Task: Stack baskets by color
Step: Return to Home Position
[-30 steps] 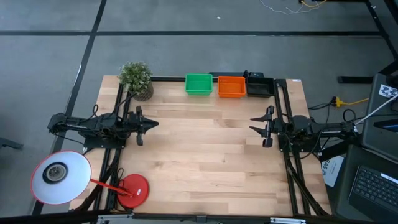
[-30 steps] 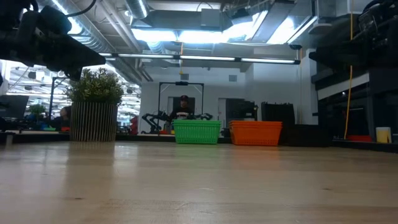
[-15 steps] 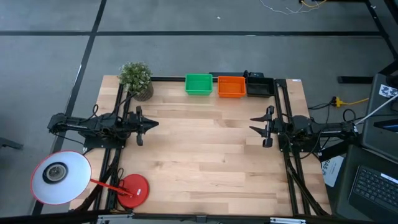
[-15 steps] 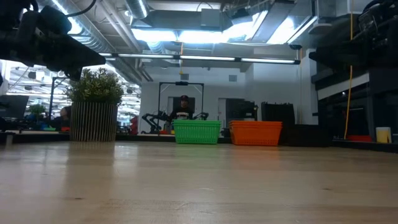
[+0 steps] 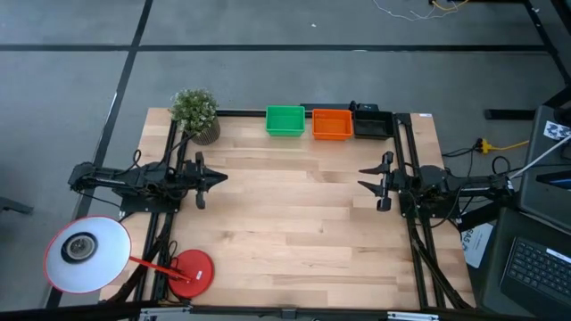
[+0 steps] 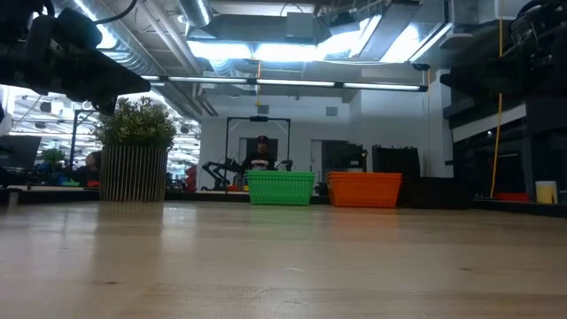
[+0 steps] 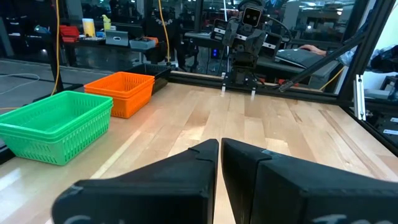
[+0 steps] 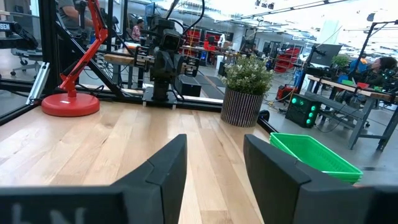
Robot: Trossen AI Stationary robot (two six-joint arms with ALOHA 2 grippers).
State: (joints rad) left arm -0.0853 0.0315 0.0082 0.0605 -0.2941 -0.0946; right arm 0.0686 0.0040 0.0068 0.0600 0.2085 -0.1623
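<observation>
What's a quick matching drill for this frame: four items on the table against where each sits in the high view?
Things:
1. green baskets
2. orange baskets
3. black baskets
4. potted plant

Places:
A. middle of the basket row
B. far left corner of the table
C. row end farthest from the potted plant
D. row end nearest the potted plant

Pairs: 1-D, 2-A, 3-C, 4-B.

The left gripper and right gripper sit at the table's sides, holding nothing.
</observation>
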